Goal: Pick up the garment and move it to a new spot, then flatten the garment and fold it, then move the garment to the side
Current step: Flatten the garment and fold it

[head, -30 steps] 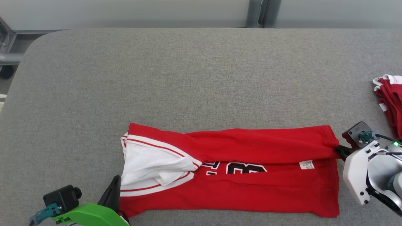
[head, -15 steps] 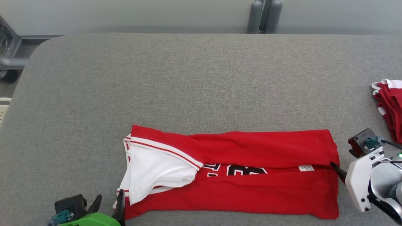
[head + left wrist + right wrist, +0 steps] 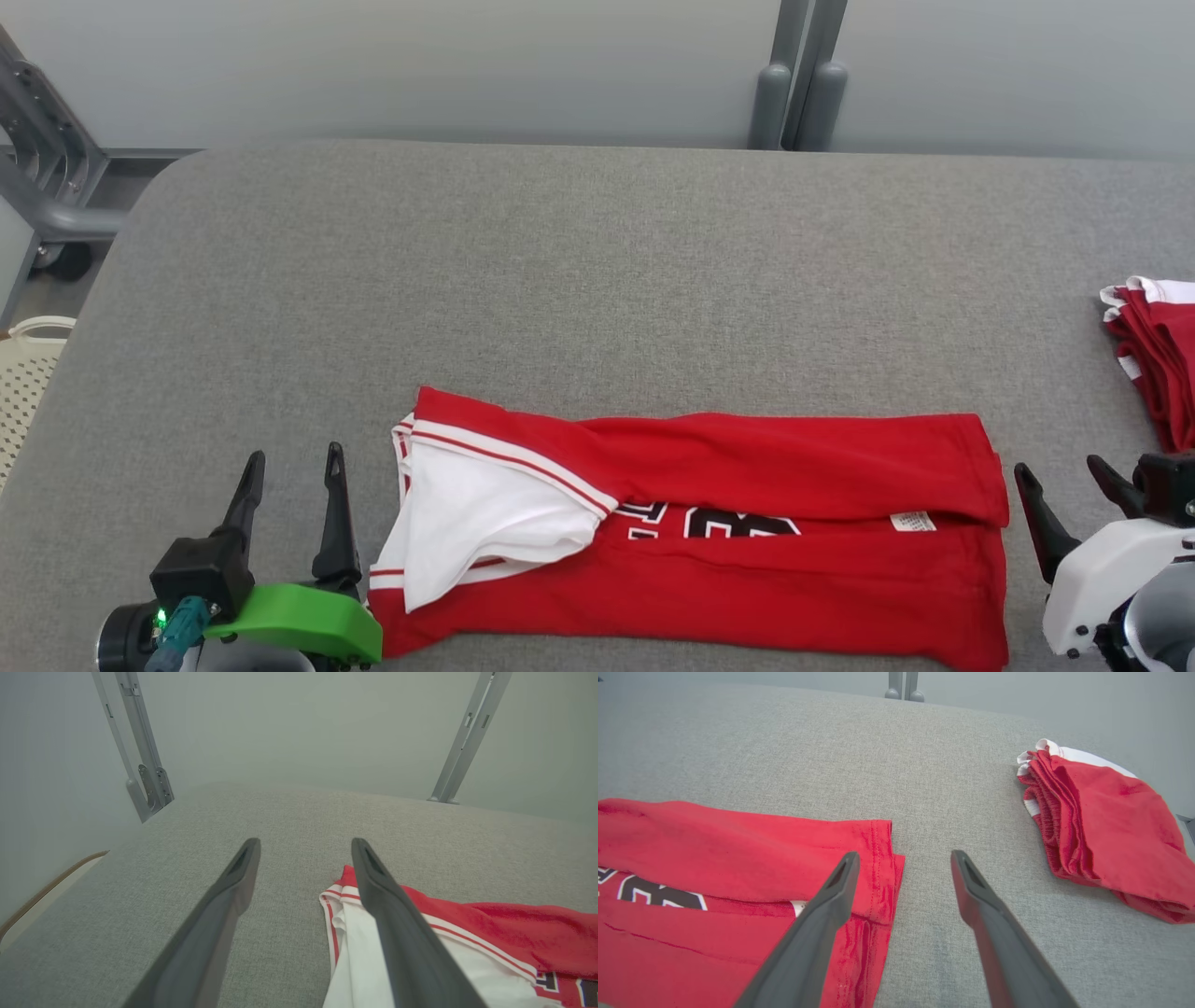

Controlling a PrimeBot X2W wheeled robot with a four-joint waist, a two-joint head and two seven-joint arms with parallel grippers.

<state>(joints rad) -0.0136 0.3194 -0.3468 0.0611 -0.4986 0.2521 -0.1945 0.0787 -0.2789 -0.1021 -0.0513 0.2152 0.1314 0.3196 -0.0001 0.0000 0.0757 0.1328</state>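
The garment point(image 3: 747, 523) is a red jersey with white trim and black numbers. It lies folded lengthwise into a long strip near the front of the grey table point(image 3: 597, 280). Its white-lined collar end point(image 3: 355, 933) points left and its hem point(image 3: 878, 868) points right. My left gripper point(image 3: 291, 459) stands open just left of the collar end, holding nothing. At the hem end, my right gripper point(image 3: 1060, 469) is also open and empty, its fingers apart from the cloth. In the right wrist view my right gripper point(image 3: 903, 856) hovers just right of the hem.
A second red and white garment point(image 3: 1153, 359) lies bunched at the table's right edge, also seen as a folded pile point(image 3: 1101, 826) in the right wrist view. A cream basket point(image 3: 23, 383) sits beyond the table's left edge. Metal frame posts point(image 3: 798, 93) stand behind.
Both grippers let go of the jersey's ends, opened wide and drew back from it. The top flap settled onto the strip. The head camera tilted, shifting the whole picture down.
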